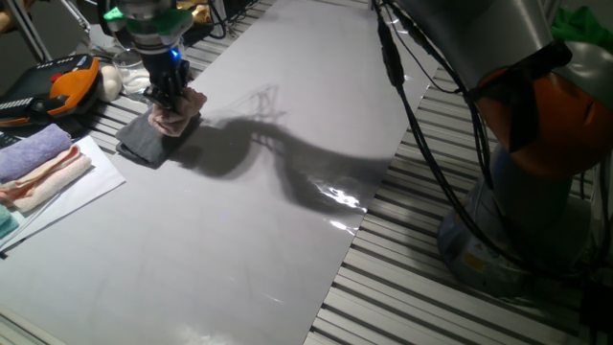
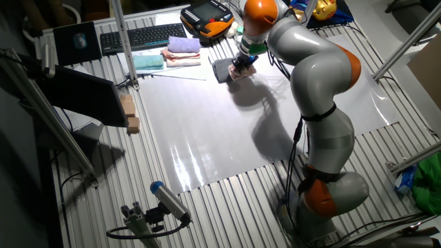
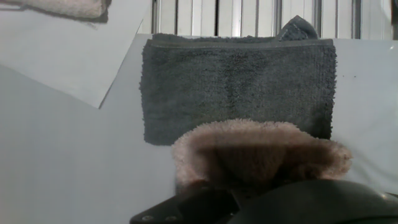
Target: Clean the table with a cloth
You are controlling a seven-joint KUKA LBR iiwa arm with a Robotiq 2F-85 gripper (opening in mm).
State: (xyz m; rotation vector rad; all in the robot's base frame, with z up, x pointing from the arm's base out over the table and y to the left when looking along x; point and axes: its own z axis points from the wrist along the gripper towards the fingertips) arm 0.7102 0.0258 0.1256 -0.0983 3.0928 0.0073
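One fixed view is sitting low and close at the table (image 1: 287, 240), looking along its sheet toward the gripper (image 1: 170, 96). The other fixed view is looking down from high and farther back, taking in the whole arm (image 2: 317, 89). The hand view is pointing down the fingers, very near the pink cloth (image 3: 258, 152) and dark grey cloth (image 3: 236, 87), which both fixed views are also showing.

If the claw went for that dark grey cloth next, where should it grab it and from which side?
Probably the upturned corner of the dark grey cloth, from straight above. The cloth lies flat on the table, so only that raised fold offers a pinch. The claw holds the pink cloth.
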